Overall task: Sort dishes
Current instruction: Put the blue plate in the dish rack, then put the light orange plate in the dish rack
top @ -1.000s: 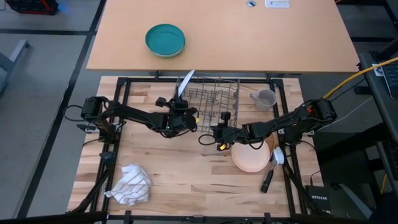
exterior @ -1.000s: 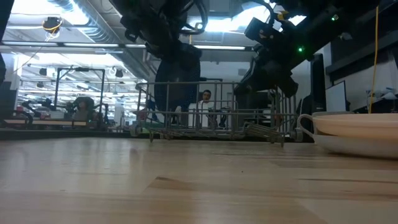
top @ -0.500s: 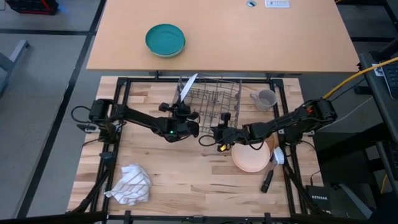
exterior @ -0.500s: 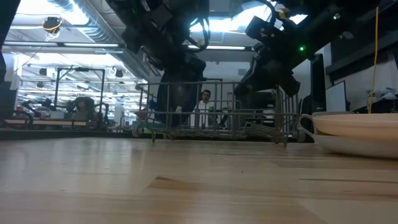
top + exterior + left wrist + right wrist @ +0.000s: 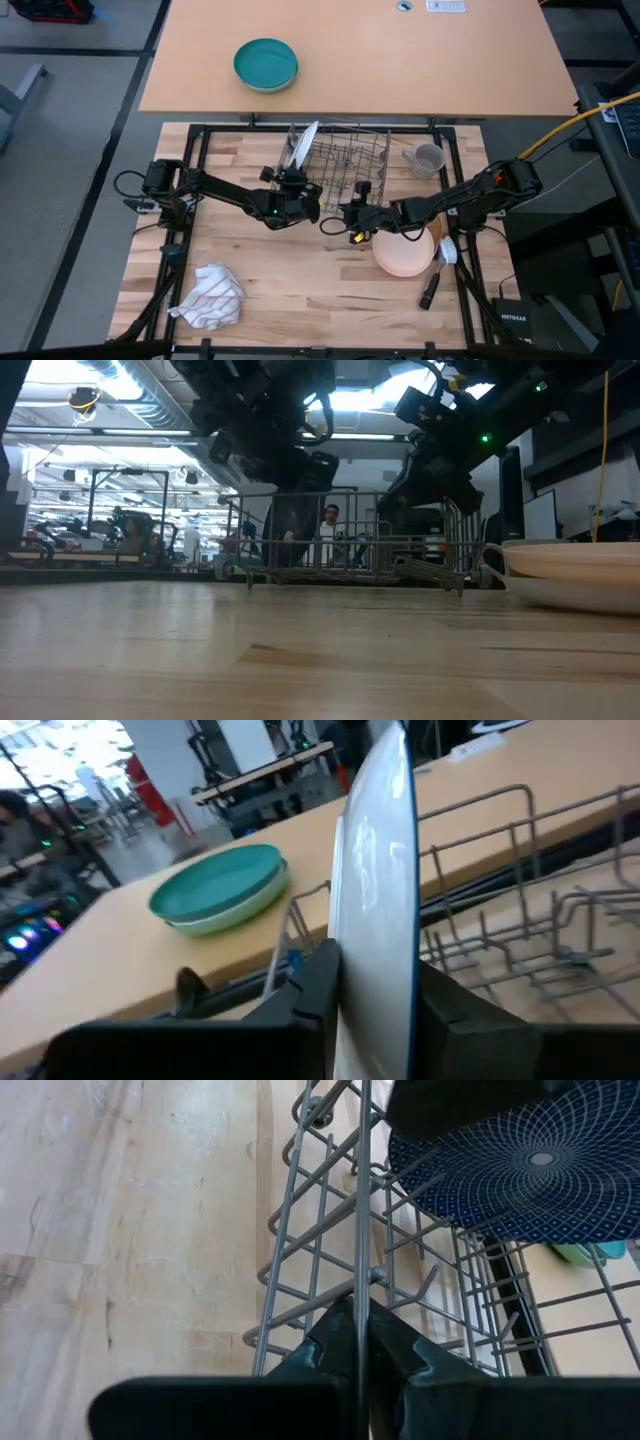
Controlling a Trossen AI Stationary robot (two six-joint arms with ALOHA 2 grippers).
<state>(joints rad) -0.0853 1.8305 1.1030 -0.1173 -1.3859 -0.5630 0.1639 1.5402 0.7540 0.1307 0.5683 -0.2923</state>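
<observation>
A wire dish rack [image 5: 345,158] stands at the table's far middle. The blue plate [image 5: 304,146], white on one face [image 5: 375,850] and blue-patterned on the other [image 5: 520,1165], stands on edge in the rack's left end, with my left gripper [image 5: 299,180] opening on it. My right gripper [image 5: 350,212] is shut on the rack's near side. The peach-pink bowl [image 5: 404,251] sits on a white plate [image 5: 585,593] at the right. The small grey mug [image 5: 429,158] stands right of the rack. My left gripper is letting go of the blue plate's rim nearest to me [image 5: 385,975], one finger [image 5: 312,990] on each face. The fingers come about level from the table's near side. The plate stands nearly upright, its lower part down between the rack's wires. My right gripper pinches a thin wire of the rack's near side [image 5: 361,1280] between its two fingertips. The wire runs on ahead along the fingers. The fingers slant down from the table's right, and the rack stands on the table.
A teal-green bowl [image 5: 266,64] rests on the farther table behind the rack. A white striped cloth [image 5: 210,297] lies crumpled at the near left. A brush with a dark handle [image 5: 438,272] lies right of the peach-pink bowl.
My left gripper has gone down and a little toward the near edge while rolling its wrist. The blue plate has sunk with it into the rack's left end and turned, so more of its face shows from above. The rack's left end has shifted slightly.
</observation>
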